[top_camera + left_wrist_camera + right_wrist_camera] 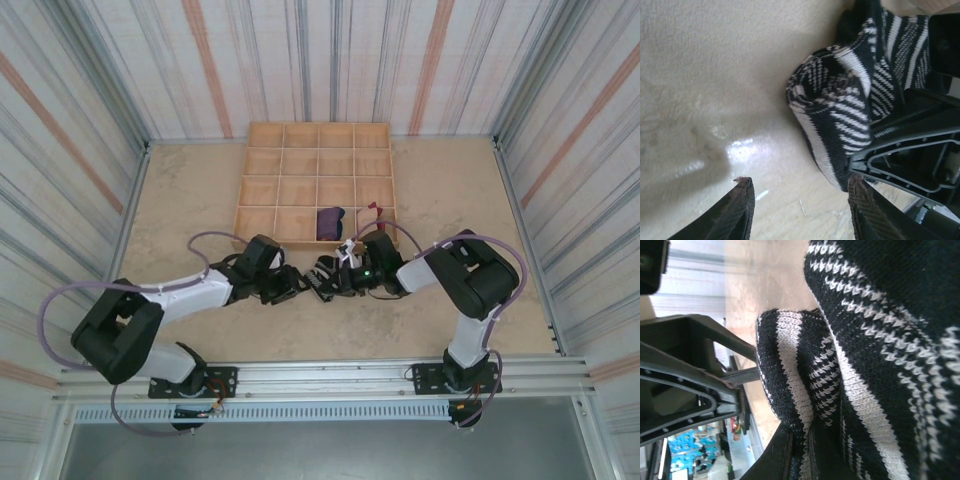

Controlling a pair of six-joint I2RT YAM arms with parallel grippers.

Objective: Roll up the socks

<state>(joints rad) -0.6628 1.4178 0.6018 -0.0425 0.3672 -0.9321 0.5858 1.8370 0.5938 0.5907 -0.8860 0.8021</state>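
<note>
My left gripper (800, 187) stands half open at the bottom of its wrist view, gripping nothing, one finger just beside the striped sock (840, 115); it is placed, I judge, to catch the roll. My right gripper (800, 450) is clamped on that sock, mid-frame from above, pinning it against unrolling.

Bare table (715, 90) under the left claw (800, 202); striped sock (840, 115), right claw (345, 270) block ahead.
</note>
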